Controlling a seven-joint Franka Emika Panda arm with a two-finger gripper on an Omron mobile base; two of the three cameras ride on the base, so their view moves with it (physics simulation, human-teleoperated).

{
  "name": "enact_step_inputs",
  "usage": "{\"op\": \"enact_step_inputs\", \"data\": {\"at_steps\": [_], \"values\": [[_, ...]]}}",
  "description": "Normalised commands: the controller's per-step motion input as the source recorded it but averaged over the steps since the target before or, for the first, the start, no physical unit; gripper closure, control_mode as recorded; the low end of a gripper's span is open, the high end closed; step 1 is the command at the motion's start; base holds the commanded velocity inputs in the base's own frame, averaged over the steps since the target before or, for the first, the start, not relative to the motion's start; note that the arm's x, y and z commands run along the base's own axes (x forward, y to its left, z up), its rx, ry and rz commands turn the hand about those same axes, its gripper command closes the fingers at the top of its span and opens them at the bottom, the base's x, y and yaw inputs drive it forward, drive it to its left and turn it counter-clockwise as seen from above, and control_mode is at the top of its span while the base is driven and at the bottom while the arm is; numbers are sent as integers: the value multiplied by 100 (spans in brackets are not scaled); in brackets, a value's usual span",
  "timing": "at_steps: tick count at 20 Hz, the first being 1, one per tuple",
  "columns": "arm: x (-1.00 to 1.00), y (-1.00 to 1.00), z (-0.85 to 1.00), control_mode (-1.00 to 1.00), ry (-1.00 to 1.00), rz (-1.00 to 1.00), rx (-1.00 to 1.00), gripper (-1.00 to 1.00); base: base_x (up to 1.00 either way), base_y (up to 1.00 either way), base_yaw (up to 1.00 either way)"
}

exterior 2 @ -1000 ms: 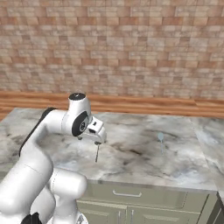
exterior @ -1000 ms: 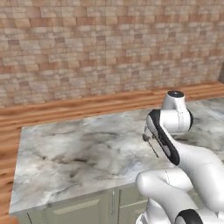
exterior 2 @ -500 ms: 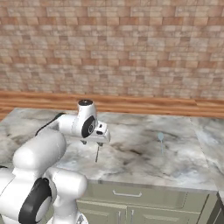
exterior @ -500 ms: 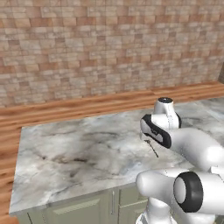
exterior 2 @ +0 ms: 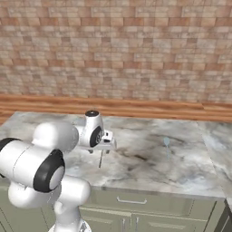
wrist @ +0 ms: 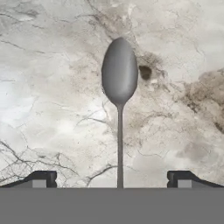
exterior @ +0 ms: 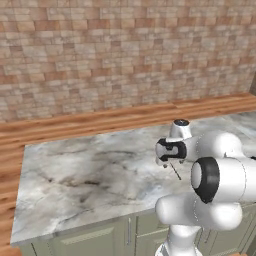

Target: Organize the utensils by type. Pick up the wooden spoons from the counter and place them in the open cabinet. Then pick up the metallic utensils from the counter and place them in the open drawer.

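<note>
A slim grey metal spoon [wrist: 119, 83] lies flat on the marble counter [wrist: 48, 96], its bowl pointing away from the hand and its thin handle running back between my two finger tips. My gripper [wrist: 111, 178] is open, one tip on each side of the handle, with nothing held. In the left base view the gripper [exterior: 168, 161] hangs low over the counter [exterior: 90, 170], and the spoon's dark handle [exterior: 176, 172] pokes out beneath it. The right base view shows the same gripper [exterior 2: 100, 150] above the spoon [exterior 2: 100, 161]. Wooden spoons are out of view.
Another thin grey utensil [exterior 2: 166, 144] lies on the counter [exterior 2: 145, 170] to the right of the hand. A wooden ledge [exterior: 100, 122] and brick wall back the counter. Sage-green base units [exterior 2: 131, 208] sit below the front edge. The counter's left end [exterior: 20, 200] meets wood flooring.
The arm has folded forward and the hand has come down closer to the counter over the metal spoon. The jaws stayed open and the spoon has not moved.
</note>
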Motion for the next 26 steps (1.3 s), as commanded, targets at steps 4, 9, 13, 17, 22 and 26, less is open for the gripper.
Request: {"op": "enact_step_inputs", "data": {"at_steps": [4,9,13,17,22,26], "values": [[37,0,-43,-100,0,7,0,-100,0,0,0],[20,-1,-28,-100,0,7,0,-100,0,0,0],[1,0,-37,-100,0,4,-2,-100,0,0,0],[0,0,-47,-100,0,0,-3,-100,0,0,0],[0,0,-56,-100,0,0,-4,-100,0,0,0],[-5,-3,-63,-100,0,0,-2,100,0,0,0]]}}
